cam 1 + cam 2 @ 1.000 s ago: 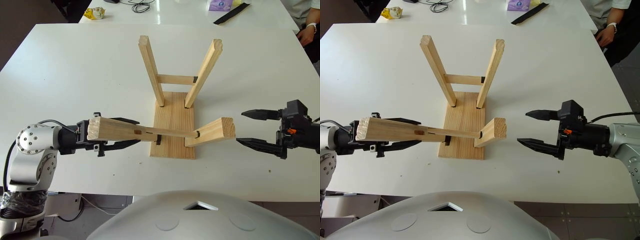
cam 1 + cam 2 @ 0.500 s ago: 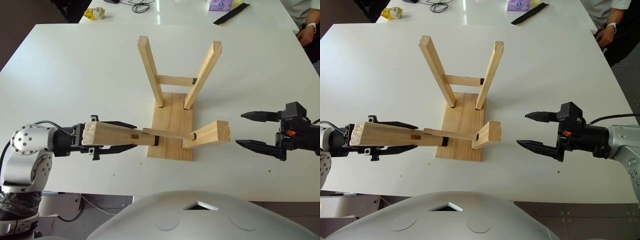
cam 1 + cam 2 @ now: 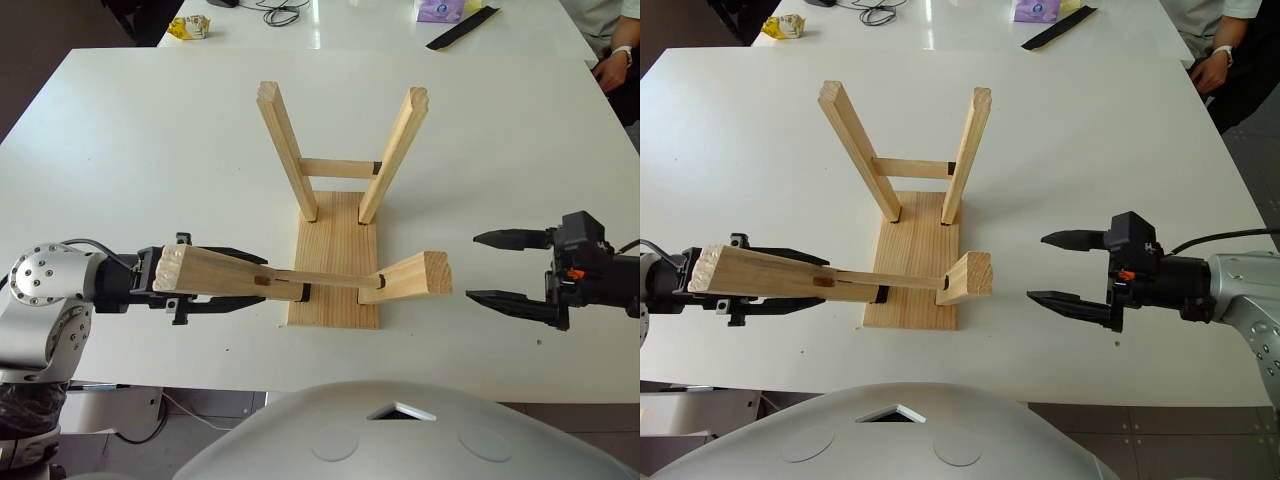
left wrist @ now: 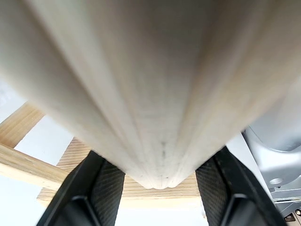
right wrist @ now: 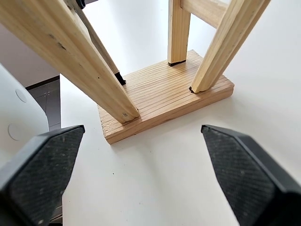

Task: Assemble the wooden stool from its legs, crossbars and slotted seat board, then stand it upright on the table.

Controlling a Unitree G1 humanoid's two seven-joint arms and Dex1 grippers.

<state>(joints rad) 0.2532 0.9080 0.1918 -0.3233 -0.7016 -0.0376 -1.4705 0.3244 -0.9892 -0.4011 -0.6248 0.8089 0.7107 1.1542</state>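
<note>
Two frames: far frame [image 3: 340, 167] stands in seat [image 3: 335, 240]; left end effector [image 3: 255, 280] grips near frame [image 3: 405, 277] for slotting; right end effector [image 3: 475, 267] open, likely to steady.

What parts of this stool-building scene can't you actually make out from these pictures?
- Left wrist view: the held leg, close to the camera, hides most of the seat board and its slots.
- Eye views: the left gripper is partly hidden behind that leg.
- Right wrist view: the tops of the far legs are cut off by the edge.
- Eye views: the far yellow item is too small to identify.
</note>
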